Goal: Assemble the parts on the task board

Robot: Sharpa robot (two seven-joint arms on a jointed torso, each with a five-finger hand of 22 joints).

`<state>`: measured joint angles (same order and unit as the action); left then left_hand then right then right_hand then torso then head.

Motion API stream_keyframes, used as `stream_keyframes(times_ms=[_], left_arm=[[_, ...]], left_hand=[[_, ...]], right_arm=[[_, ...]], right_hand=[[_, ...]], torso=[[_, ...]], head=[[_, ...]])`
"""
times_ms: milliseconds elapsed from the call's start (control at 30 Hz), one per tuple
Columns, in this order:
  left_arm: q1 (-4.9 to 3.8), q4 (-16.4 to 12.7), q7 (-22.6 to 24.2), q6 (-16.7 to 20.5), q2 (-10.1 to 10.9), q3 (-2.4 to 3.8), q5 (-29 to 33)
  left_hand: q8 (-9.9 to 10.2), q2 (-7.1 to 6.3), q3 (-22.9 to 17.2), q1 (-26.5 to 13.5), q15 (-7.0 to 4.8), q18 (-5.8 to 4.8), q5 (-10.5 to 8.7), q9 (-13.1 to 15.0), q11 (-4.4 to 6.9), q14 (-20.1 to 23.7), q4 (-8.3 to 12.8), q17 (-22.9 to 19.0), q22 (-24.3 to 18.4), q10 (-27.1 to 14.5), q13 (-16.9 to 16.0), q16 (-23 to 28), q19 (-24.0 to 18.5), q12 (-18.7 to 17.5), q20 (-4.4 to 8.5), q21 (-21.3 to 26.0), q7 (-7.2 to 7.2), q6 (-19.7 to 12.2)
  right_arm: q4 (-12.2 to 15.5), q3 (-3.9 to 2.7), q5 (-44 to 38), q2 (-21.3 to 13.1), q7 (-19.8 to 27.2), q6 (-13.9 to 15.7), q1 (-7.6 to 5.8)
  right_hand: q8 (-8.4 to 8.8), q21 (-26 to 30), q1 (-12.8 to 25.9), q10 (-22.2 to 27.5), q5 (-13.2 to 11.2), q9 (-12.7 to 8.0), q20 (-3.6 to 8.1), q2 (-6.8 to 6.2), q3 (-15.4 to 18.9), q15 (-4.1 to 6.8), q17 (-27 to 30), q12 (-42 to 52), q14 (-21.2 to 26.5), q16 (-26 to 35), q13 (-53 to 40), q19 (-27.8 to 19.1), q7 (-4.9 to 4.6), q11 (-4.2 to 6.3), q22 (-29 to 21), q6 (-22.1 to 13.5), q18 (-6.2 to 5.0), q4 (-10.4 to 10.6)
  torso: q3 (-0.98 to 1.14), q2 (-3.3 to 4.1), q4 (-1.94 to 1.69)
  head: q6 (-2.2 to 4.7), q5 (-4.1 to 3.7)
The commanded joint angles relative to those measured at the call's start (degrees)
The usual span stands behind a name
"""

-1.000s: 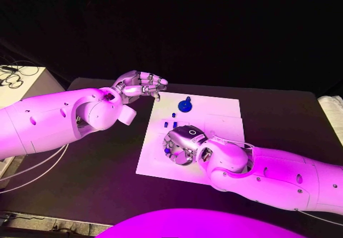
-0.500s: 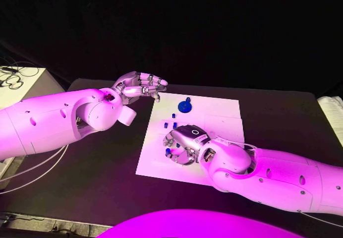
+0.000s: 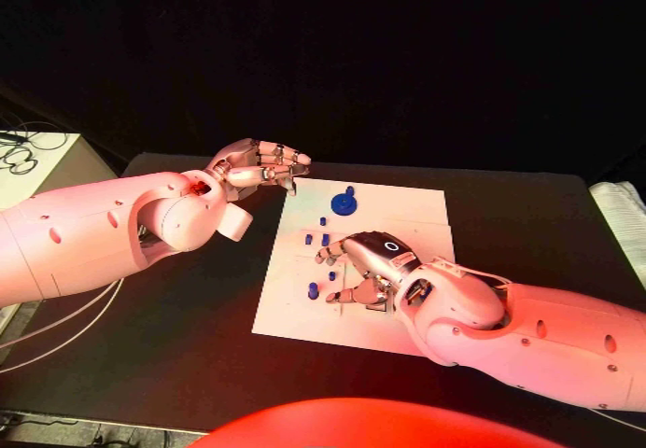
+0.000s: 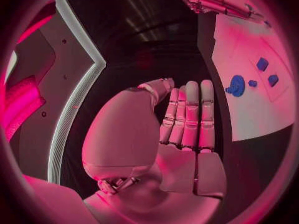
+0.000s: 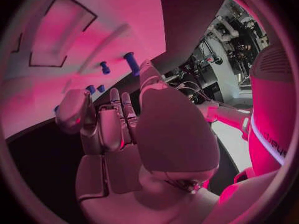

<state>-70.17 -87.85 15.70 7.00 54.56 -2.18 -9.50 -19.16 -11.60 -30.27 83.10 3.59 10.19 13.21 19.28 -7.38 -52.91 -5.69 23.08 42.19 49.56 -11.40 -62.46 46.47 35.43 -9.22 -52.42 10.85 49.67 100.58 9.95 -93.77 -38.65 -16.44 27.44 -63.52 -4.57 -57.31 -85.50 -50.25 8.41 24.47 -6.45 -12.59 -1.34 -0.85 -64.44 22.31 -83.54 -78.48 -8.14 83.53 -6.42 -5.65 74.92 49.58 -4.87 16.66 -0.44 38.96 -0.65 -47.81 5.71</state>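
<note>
The white task board [image 3: 404, 215] lies mid-table, also seen as the board [image 4: 249, 109] and the board [image 5: 74, 45]. A round blue part [image 3: 346, 201] sits near its far edge; the same round part [image 4: 236, 84] shows from the left wrist. Several small blue parts [image 3: 323, 240] are strung down the board's left half, one small part [image 3: 314, 292] lying just left of my right hand [image 3: 366, 275]. That hand hovers low over the board, fingers curled down, nothing visible in them. My left hand [image 3: 262, 165] hangs by the board's far left corner, fingers curled, holding nothing.
Black tabletop [image 3: 202, 308] surrounds the board. A pale side table [image 3: 40, 173] with cables stands at far left. A white object [image 3: 622, 210] lies at the table's right edge. Two blue pegs [image 5: 131, 63] stand beyond my right hand's fingers [image 5: 118, 109].
My right hand has slid a little to the right across the board, baring a small blue part at its left. The left hand has stayed put.
</note>
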Motion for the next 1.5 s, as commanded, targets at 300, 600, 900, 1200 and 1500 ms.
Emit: stream_keyframes(times_ms=[300, 600, 900, 1200, 1500], left_arm=[[0.13, -0.3, 0.9, -0.4, 0.5, -0.11, 0.4], [0.59, -1.1, 1.6, -0.2, 0.8, -0.16, 0.5], [1.05, -2.2, 1.9, -0.1, 1.3, -0.16, 0.5], [1.15, -2.6, 1.9, -0.2, 1.5, -0.16, 0.5], [1.16, -2.8, 1.6, -0.5, 1.7, -0.16, 0.5]], left_hand=[[-0.3, 0.39, 0.3, 0.1, -0.06, 0.3, 0.05, -0.1, 0.1, -0.3, -0.1, -0.1, -0.1, -0.3, 0.1, 0.3, 0.2, 0.2, 0.0, 0.3, -0.19, -0.1], [-0.3, 0.23, 0.5, -0.1, -0.03, 0.29, 0.02, -0.2, 0.08, -0.3, -0.2, 0.0, -0.1, -0.3, 0.2, 0.3, 0.2, 0.2, -0.02, 0.4, -0.18, -0.2], [-0.3, 0.17, 0.5, -0.2, -0.03, 0.29, 0.01, -0.2, 0.08, -0.3, -0.2, 0.0, -0.1, -0.3, 0.2, 0.3, 0.2, 0.2, -0.03, 0.4, -0.19, -0.2], [-0.3, 0.17, 0.5, -0.2, -0.03, 0.29, 0.01, -0.2, 0.08, -0.3, -0.2, 0.0, -0.1, -0.3, 0.2, 0.3, 0.2, 0.2, -0.03, 0.4, -0.19, -0.2], [-0.3, 0.17, 0.5, -0.2, -0.03, 0.29, 0.01, -0.2, 0.08, -0.3, -0.2, 0.0, -0.1, -0.3, 0.2, 0.3, 0.2, 0.2, -0.03, 0.4, -0.19, -0.2]], right_arm=[[5.3, -0.69, 35.5, -15.8, 5.4, 3.3, -5.99], [9.0, 0.07, 31.0, -23.5, -3.9, -2.5, -6.39], [10.0, 0.55, 20.9, -25.2, -12.5, -3.2, -4.18], [9.1, 0.78, 18.0, -23.7, -16.7, -3.6, -1.99], [7.7, 0.81, 16.3, -21.2, -18.1, -3.1, -0.03]], right_hand=[[-6.23, -23.5, 7.3, -27.9, -3.7, 2.7, 3.34, 4.72, 1.5, 3.35, -13.2, 48.5, -4.1, -6.6, -52.1, 5.0, -0.05, 3.92, 11.9, 6.9, 3.19, -0.5], [-9.16, -32.3, 11.6, -38.1, -3.7, 4.2, 3.7, 7.17, 6.0, 3.86, -22.6, 66.0, -5.9, -10.5, -79.2, 6.4, 0.99, 4.68, 15.0, 9.4, 4.8, 0.0], [-10.26, -32.7, 11.8, -39.4, -3.5, 4.6, 3.88, 5.91, 7.9, 4.12, -23.9, 67.4, -6.1, -11.0, -81.4, 6.5, 1.44, 5.03, 15.1, 10.4, 4.87, 0.2], [-11.0, -32.7, 15.1, -39.2, -3.4, 4.8, 4.05, 5.48, 8.7, 4.31, -24.1, 67.1, -6.1, -11.0, -81.1, 6.5, 1.7, 5.27, 15.1, 10.8, 4.87, 0.3], [-11.56, -32.7, 16.9, -39.1, -3.4, 5.0, 4.13, 5.67, 9.3, 4.41, -24.1, 67.0, -6.1, -11.0, -80.9, 6.5, 1.88, 5.41, 15.1, 11.0, 4.87, 0.3]], torso=[[-0.26, -0.9, 0.64], [-0.22, -1.27, 1.01], [-0.22, -1.3, 0.99], [-0.27, -1.23, 1.06], [-0.3, -1.2, 1.0]], head=[[1.55, -3.82], [1.91, -5.57], [1.61, -6.54], [1.43, -6.62], [1.28, -6.58]])
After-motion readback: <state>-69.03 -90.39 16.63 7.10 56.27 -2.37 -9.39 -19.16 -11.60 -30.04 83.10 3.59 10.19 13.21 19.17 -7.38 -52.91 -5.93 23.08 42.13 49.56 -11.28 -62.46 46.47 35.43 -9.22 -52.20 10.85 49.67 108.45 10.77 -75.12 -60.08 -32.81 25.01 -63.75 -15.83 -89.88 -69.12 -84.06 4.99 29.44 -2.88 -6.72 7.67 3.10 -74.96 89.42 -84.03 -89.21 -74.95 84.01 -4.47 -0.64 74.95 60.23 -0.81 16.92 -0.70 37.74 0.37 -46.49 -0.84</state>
